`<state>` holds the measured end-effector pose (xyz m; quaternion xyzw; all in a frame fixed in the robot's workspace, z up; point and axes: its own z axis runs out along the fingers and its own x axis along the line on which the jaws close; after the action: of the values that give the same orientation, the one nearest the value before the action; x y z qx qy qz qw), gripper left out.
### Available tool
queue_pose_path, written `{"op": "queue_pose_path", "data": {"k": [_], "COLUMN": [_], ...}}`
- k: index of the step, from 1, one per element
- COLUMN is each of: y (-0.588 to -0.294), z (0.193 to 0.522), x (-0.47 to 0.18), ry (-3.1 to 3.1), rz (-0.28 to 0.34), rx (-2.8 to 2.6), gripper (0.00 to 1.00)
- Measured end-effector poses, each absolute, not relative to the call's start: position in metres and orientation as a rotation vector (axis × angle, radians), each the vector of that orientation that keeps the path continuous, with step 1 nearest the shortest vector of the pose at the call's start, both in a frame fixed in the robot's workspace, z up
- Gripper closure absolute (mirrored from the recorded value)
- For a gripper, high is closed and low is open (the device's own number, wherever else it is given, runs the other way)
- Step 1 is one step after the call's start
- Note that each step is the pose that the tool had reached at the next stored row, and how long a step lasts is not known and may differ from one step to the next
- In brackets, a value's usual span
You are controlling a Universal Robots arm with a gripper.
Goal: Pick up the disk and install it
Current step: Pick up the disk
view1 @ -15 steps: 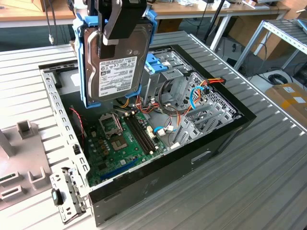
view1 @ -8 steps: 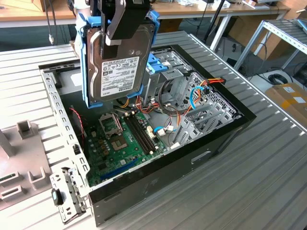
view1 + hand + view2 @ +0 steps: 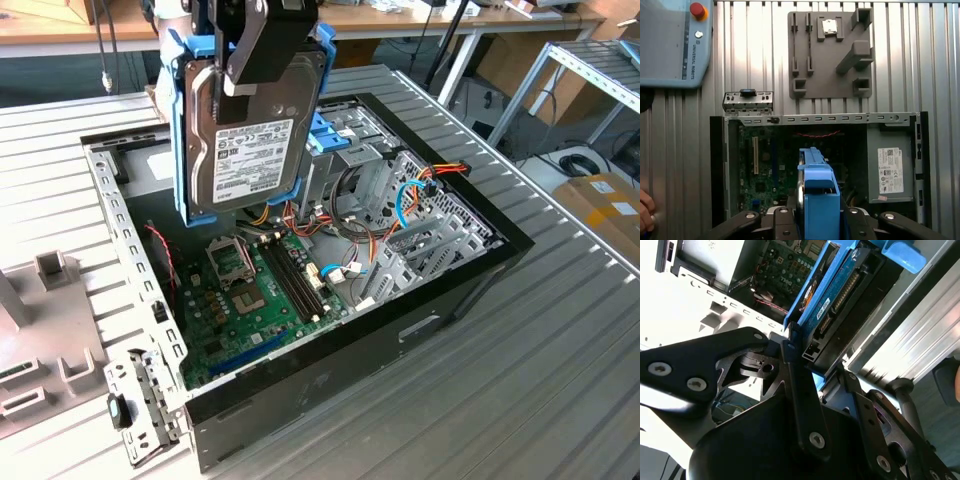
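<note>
My gripper (image 3: pixel 250 62) is shut on the disk (image 3: pixel 250 150) and holds it upright in the air above the open computer case (image 3: pixel 470 300). The disk is dark grey metal with a white label facing the exterior camera and blue rails along its edges. It hangs over the motherboard (image 3: pixel 250 300), beside the metal drive cage with the blue handle (image 3: pixel 335 140). In the second wrist view the disk (image 3: pixel 840 300) shows edge-on between the black fingers (image 3: pixel 795 375). The first wrist view looks down along its blue rail (image 3: pixel 817 200) into the case.
A grey power-supply box (image 3: pixel 890 165) sits in one corner of the case. Outside it on the ribbed table lie a grey fixture plate (image 3: pixel 830 50), a small metal bracket (image 3: pixel 747 100) and a teach pendant (image 3: pixel 670 40). A hand (image 3: pixel 645 215) shows at the table's edge.
</note>
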<state>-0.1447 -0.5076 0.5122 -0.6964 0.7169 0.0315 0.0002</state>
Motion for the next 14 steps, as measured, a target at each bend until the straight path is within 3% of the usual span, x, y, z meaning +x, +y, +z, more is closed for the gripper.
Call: {"op": "queue_pose_path", "data": {"k": [14], "y": [-0.5096], "z": [0.5121], "x": [-0.1427], "ry": [2.252], "rz": [0.099], "rx": [-2.188], "gripper": [0.63]}}
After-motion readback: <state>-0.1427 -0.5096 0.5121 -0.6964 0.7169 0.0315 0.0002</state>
